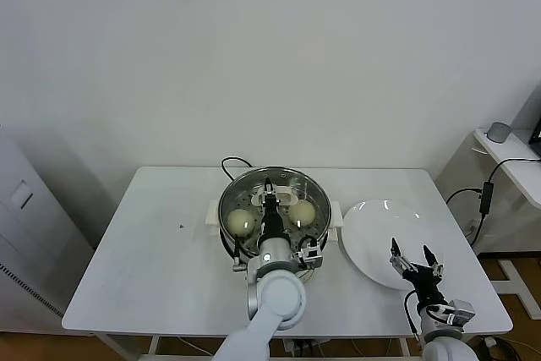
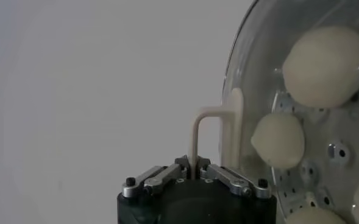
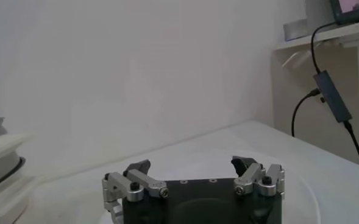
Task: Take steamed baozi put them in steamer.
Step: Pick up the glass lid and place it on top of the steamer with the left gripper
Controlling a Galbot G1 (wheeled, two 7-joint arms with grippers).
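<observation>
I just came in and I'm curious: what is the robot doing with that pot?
The left hand is shut on the handle of the glass lid over the steamer. The baozi sit inside under the glass. The right hand waits open above the white plate, which has nothing on it.

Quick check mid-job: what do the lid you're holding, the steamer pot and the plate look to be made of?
Lid: clear glass by the look, since the baozi show through it; its handle, clamped in the left pincer, looks like matte cream plastic.
Steamer: shiny metal, probably stainless steel, with a perforated tray.
Plate: glossy white with highlights, ceramic or melamine; can't tell which.
</observation>
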